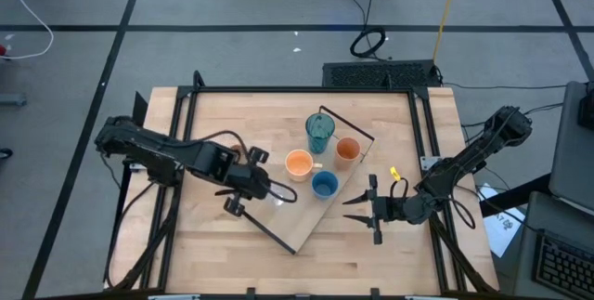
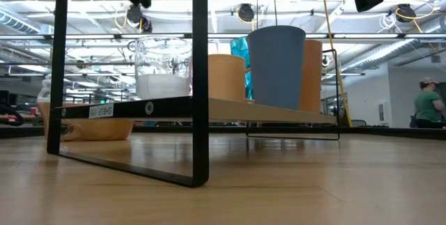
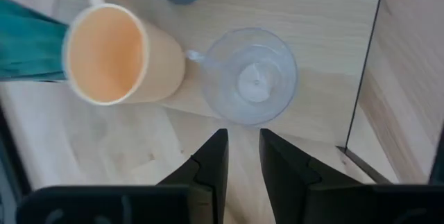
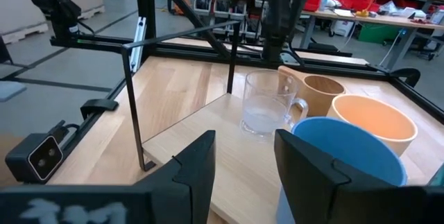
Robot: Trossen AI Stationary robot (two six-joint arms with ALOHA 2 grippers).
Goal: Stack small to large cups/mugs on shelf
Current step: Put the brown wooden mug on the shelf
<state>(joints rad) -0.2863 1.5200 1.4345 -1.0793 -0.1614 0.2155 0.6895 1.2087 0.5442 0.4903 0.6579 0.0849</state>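
The light-wood shelf (image 1: 306,218) lies slantwise on the table. On it stand a teal tumbler (image 1: 319,131), an orange cup (image 1: 347,150), a tan handled mug (image 1: 299,163), a blue cup (image 1: 324,184) and a clear handled cup (image 3: 251,77). The clear cup (image 2: 164,68) rests upright on its base at the shelf's near left end, beside the mug (image 3: 114,54). My left gripper (image 3: 243,137) hangs above the clear cup, pointing steeply down. It is narrowly open, with nothing between its fingers. My right gripper (image 4: 244,141) waits open and level at the shelf's right side (image 1: 349,209), facing the blue cup (image 4: 347,165).
Black metal rails (image 2: 201,79) stand at the shelf's ends, and a black frame (image 1: 306,89) borders the table. A small yellow piece (image 1: 393,175) is on my right arm's cable near the wrist. Bare tabletop (image 1: 213,244) shows near and left. A person (image 2: 425,103) stands far off in the room.
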